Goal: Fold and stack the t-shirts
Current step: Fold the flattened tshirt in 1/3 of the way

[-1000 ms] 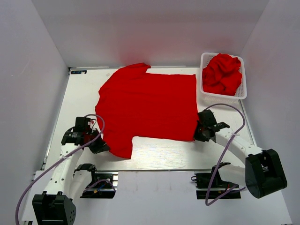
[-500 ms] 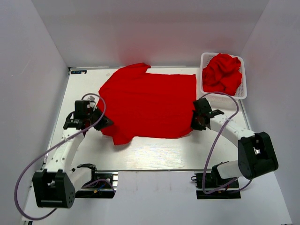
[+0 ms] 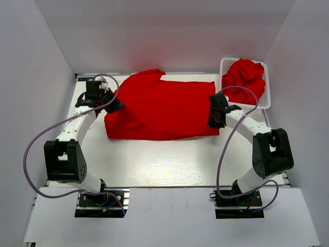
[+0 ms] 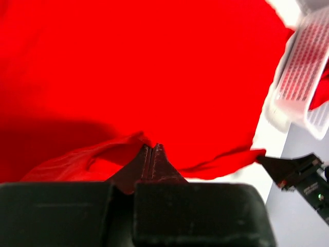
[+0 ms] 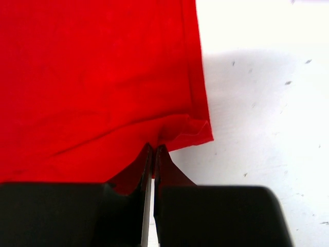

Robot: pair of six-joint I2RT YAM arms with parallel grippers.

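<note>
My left pincer (image 3: 115, 104) is pinched shut on the shirt (image 3: 164, 110) at its 9 o'clock edge. My right pincer (image 3: 214, 121) is pinched shut on the 3 o'clock edge. The shirt lies mid-table (image 3: 154, 164). More shirts (image 3: 245, 80) sit in the basket (image 3: 267, 100) at 1 o'clock. If one pincer pulls harder, the cloth could slip out, or the fold could go crooked.

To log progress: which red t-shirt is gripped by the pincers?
The t-shirt spread on the table, pinched at both ends; the others sit crumpled in the white basket.
</note>
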